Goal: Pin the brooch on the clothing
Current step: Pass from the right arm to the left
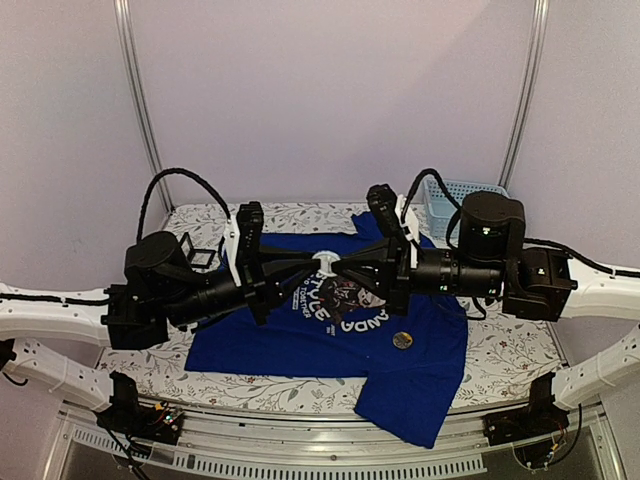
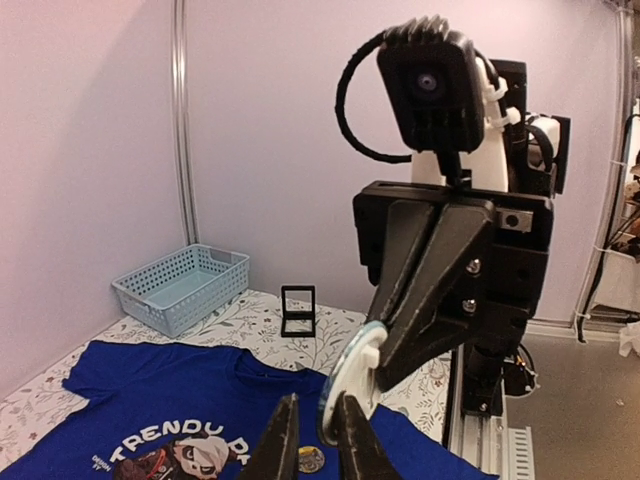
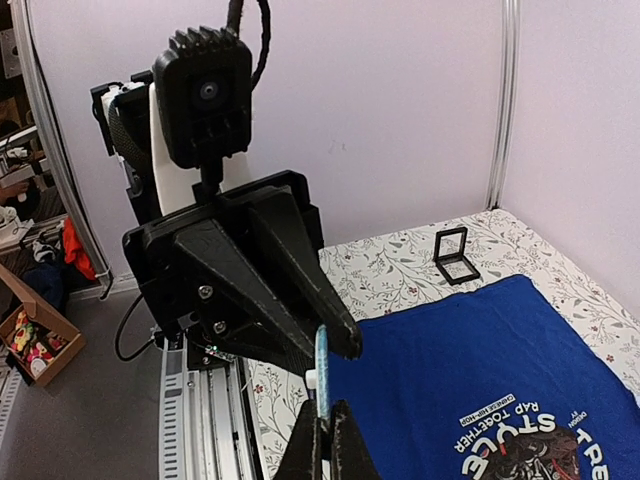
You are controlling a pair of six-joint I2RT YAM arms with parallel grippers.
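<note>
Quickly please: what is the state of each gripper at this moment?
Left gripper: fingers close on either side of the brooch edge; whether it grips cannot be told.
Right gripper: closed, holding the brooch.

You've got plain pale-lilac walls behind the table, softly and evenly lit, with two aluminium uprights rising at 11 and 1 o'clock in the top view. The table wears a white cloth printed with grey leafy sprigs. A light-blue plastic basket sits at 1 o'clock, a small black frame stand at 10. Off the table's edge, the right wrist view shows grey floor and an open cardboard box at 8 o'clock.
</note>
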